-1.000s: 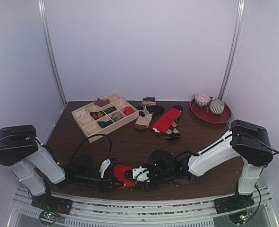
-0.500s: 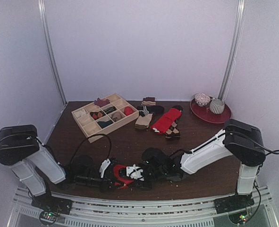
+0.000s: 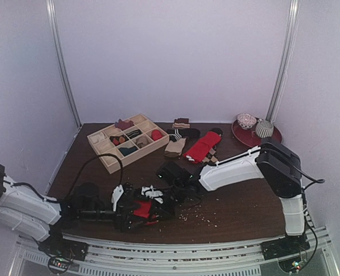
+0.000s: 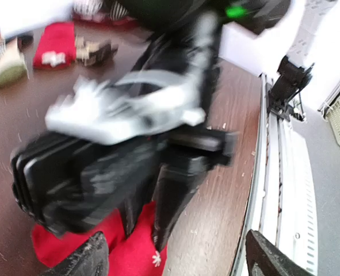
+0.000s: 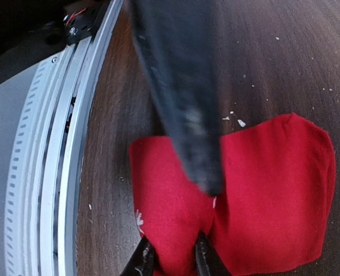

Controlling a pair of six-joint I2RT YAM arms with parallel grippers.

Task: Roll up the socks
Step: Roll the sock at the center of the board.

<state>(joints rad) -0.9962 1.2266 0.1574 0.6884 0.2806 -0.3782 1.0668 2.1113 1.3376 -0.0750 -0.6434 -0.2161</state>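
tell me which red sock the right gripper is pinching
The red fabric sock at the near edge of the dark wooden table, with a fold nipped in the right gripper. The other red sock lies far back, untouched.

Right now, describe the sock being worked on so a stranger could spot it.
On the brown table, look to the near edge by the metal rail. A red sock lies there, its fold pinched by the right claw. Unlike the pile at the back, which also holds a red one, it lies alone.
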